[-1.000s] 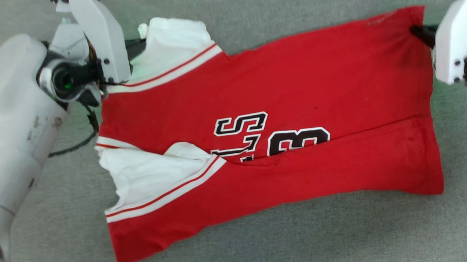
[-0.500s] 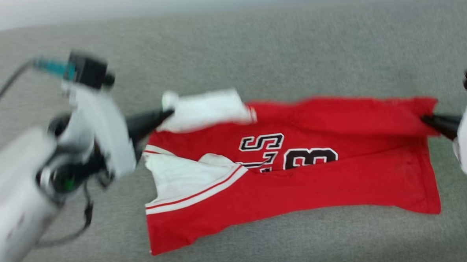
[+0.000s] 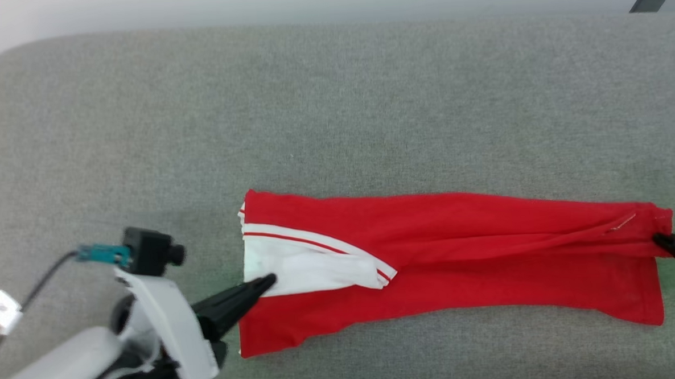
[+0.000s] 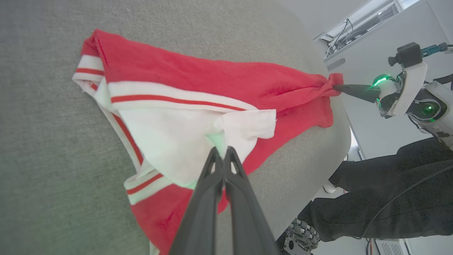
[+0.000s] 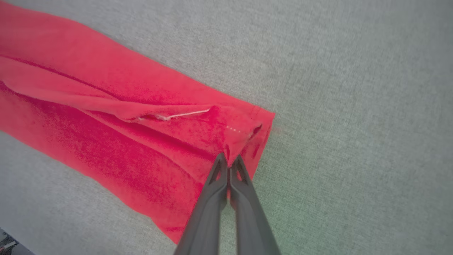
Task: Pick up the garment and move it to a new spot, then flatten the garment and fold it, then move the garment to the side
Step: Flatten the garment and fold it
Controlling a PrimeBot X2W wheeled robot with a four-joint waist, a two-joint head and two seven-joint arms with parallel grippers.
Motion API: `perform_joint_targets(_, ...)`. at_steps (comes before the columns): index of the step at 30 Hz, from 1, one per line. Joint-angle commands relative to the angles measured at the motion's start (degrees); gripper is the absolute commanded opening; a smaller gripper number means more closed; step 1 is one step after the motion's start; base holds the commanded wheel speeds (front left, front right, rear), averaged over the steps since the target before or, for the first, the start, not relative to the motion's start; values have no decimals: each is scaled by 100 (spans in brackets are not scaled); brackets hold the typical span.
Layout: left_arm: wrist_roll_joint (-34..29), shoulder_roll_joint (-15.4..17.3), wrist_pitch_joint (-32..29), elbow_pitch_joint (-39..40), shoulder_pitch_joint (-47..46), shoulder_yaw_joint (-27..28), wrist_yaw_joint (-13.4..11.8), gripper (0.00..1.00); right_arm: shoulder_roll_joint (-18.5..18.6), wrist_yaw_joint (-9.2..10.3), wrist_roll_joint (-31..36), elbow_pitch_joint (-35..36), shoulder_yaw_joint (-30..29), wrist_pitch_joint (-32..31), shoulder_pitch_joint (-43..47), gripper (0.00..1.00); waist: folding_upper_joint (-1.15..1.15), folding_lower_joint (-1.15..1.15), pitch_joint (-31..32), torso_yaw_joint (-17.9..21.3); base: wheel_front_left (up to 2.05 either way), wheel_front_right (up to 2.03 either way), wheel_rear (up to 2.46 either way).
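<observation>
The two pinches should come down together and level, so the folded layer lands edge to edge without dragging. The left gripper (image 3: 270,280) has its jaws clamped on the white sleeve (image 3: 307,270). The right gripper (image 3: 658,239) has its jaws clamped on the red hem corner (image 3: 661,221). Between them the shirt (image 3: 459,247) lies folded lengthwise on the grey cushion (image 3: 334,115).

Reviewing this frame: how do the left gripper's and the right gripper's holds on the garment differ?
The left gripper pinches the white sleeve; the right gripper pinches a plain red corner. The left gripper holds the garment at its left end, the right gripper at its right end. Shared: both are shut on the garment, which lies as a long folded band on the grey surface.
</observation>
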State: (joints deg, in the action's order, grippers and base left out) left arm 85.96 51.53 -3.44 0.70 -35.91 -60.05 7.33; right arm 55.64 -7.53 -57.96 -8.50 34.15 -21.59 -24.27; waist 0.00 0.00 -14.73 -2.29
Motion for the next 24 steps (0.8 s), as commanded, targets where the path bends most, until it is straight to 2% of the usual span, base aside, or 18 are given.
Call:
perform_joint_targets(1,-23,-66,33,-45,49,-8,21,0,-57,9,54,-22,-37,24,53,0,0,0,-93,-27,0,0,0)
perform_joint_targets(7,-183,-656,282,-863,-9,-122,21,0,-430,9,354,-314,-75,127,-23,0,0,0,-334,6,0,0,0)
perform_joint_targets(10,-285,-842,350,-1185,-45,-216,21,0,-566,9,415,-422,-21,132,-92,0,0,0,-379,31,0,0,0)
perform_joint_targets(11,-320,-877,391,-1280,-50,-230,20,0,-603,9,428,-437,-14,154,-94,7,0,0,-377,38,0,0,0)
perform_joint_targets(13,-326,-959,526,-1358,7,-243,20,35,-657,9,397,-483,-85,226,-114,62,0,0,-335,59,0,0,0)
perform_joint_targets(14,-331,-965,610,-1375,53,-241,19,49,-660,9,374,-486,-122,250,-105,100,0,0,-300,65,0,0,0)
perform_joint_targets(16,-385,-945,790,-1391,155,-255,19,96,-638,9,310,-476,-186,271,-45,100,0,0,-211,71,0,0,0)
perform_joint_targets(17,-401,-934,904,-1412,202,-243,19,100,-628,9,251,-461,-226,265,8,100,0,0,-154,69,0,0,0)
perform_joint_targets(20,-445,-942,1342,-1540,387,-153,18,100,-539,9,35,-413,-392,218,169,100,0,0,42,23,0,0,0)
perform_joint_targets(24,-400,-1116,1737,-1690,729,85,-87,100,-417,9,-236,-491,-671,108,500,100,0,0,335,-120,0,0,0)
